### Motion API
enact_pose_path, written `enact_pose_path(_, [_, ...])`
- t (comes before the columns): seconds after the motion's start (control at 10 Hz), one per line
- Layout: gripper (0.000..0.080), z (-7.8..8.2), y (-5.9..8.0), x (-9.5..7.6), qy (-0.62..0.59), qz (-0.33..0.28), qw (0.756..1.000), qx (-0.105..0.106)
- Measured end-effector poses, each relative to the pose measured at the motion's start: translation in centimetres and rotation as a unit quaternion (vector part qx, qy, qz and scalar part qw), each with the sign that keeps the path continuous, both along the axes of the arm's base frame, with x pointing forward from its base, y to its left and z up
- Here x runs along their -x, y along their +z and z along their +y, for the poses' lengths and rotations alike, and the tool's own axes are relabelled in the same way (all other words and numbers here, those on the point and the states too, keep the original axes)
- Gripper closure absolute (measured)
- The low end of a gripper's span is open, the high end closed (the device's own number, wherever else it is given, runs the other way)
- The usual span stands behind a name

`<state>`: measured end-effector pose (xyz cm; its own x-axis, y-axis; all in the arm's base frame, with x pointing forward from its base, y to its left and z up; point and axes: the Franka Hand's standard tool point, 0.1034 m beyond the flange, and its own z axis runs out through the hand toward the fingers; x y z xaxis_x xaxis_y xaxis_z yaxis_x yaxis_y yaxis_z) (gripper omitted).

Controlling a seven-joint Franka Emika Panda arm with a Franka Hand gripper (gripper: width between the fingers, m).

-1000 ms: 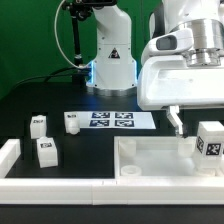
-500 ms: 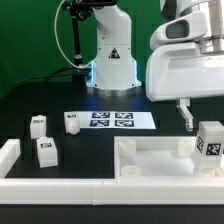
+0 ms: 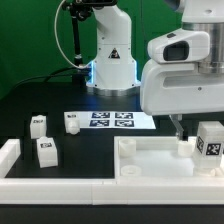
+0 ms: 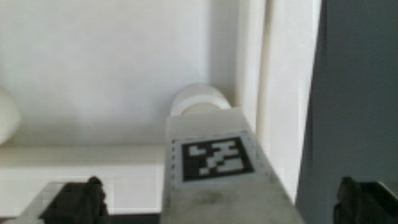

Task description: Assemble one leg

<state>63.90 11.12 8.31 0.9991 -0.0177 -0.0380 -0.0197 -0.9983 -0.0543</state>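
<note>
The claw [image 4: 217, 203] stood spread wide, its two dark fingertips [image 4: 75, 198] flanking the leg [image 4: 214, 150] without touching it, so nothing was pinched. The leg stood upright between the fingertips, at a corner of the white panel [image 3: 150, 158], close to its rim. The step in hand looked like the reach for a grasp. Next, by my judgement, the claw needed to line up, centred on the post, then close across its sides before any lift.
</note>
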Motion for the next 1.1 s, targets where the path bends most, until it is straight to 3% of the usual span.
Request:
enact_pose_path(0.1, [0.0150,-0.1,0.0,0.1,-0.005,0.004,1.000,0.000])
enact_pose_path(0.3, [0.0435,-0.2,0.0,0.0,-0.029,0.004,1.000,0.001])
enact_pose_path(0.4, [0.0435,-0.1,0.0,0.1,-0.062,0.006,0.998,0.001])
enact_pose_path(0.5, [0.0514,-0.1,0.0,0.1,-0.126,0.010,0.992,0.003])
enact_pose_path(0.7, [0.0514,0.1,0.0,-0.1,-0.214,0.005,0.977,0.005])
enact_pose_path(0.9, [0.0514,1.1,-0.5,1.3,-0.359,-0.035,0.933,-0.001])
enact_pose_path(1.1, [0.0514,1.8,-0.7,1.1,-0.495,-0.034,0.868,-0.024])
